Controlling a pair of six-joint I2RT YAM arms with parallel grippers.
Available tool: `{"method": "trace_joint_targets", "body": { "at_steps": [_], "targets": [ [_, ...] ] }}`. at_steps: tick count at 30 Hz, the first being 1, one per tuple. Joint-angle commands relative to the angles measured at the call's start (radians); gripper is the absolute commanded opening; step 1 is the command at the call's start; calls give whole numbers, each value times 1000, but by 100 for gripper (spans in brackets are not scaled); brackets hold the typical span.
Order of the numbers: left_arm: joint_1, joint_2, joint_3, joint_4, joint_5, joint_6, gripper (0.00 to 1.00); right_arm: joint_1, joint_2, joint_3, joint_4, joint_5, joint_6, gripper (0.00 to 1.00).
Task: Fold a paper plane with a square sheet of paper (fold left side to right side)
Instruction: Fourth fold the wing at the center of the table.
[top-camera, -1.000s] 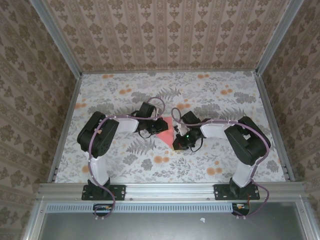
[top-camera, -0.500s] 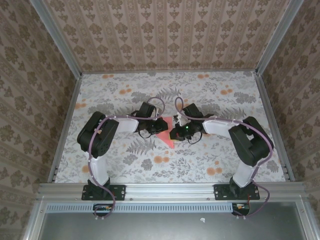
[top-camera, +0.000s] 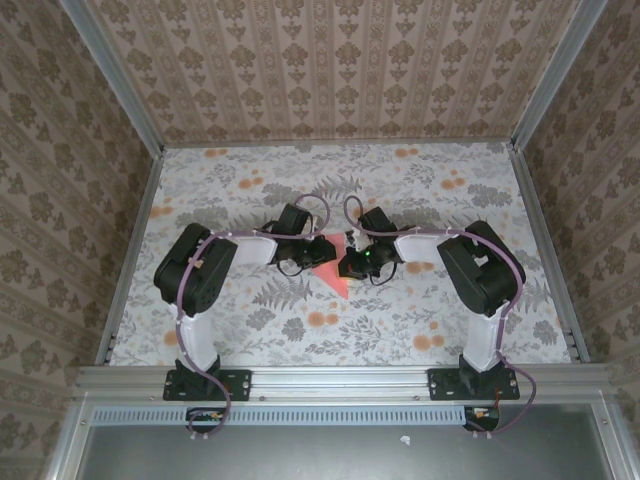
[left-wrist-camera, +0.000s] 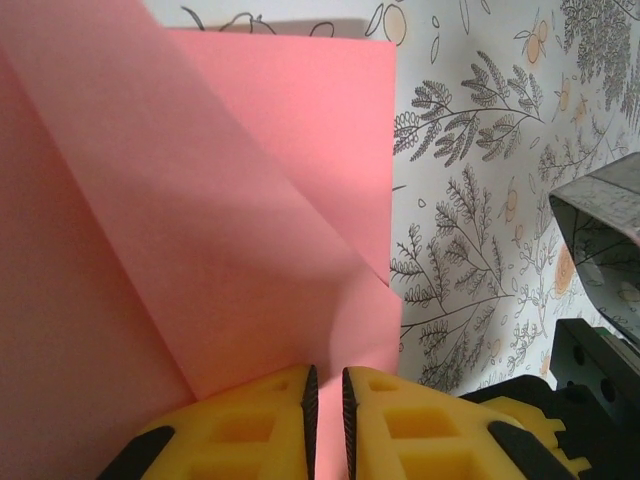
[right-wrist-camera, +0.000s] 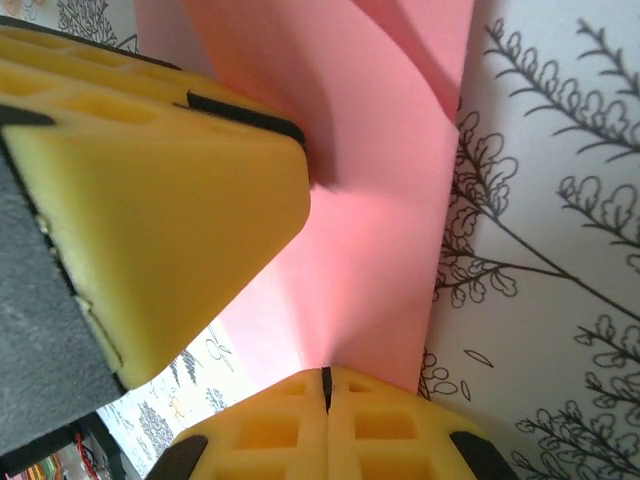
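1. Left gripper (left-wrist-camera: 325, 378): the jaws are almost together with a slit left. It does not nip the paper (left-wrist-camera: 230, 200) but only presses on it. It should hold firm as the anchor.
2. Paper: pink and part-folded, with a slanting flap. It lies mid-table (top-camera: 250, 190) between both grippers.
3. Right gripper (right-wrist-camera: 325, 380): shut, pressing on top of the paper. Best to bring the flap across slowly and match the edges before creasing.

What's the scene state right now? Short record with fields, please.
paper: square sheet of paper, salmon-pink, partly folded, with diagonal creases
location: middle of the floral table
left claw: nearly closed, pressing on the sheet
right claw: shut, pressing on top of the sheet
sheet shape: curves up between the two claws
plane: not yet formed
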Motion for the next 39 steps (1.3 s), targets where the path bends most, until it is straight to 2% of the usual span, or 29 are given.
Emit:
{"method": "trace_joint_targets", "body": {
  "at_steps": [1, 10, 22, 39],
  "targets": [
    [5, -43, 13, -64, -33, 27, 20, 5, 42, -3, -125, 83, -38, 0],
    [-16, -105, -25, -37, 5, 16, 17, 8, 50, 23, -179, 127, -67, 0],
    [-16, -16, -4, -16, -3, -18, 13, 17, 68, 51, -217, 143, -91, 0],
    [84, 65, 58, -40, -17, 40, 13, 22, 82, 70, -293, 193, -145, 0]
  ]
}}
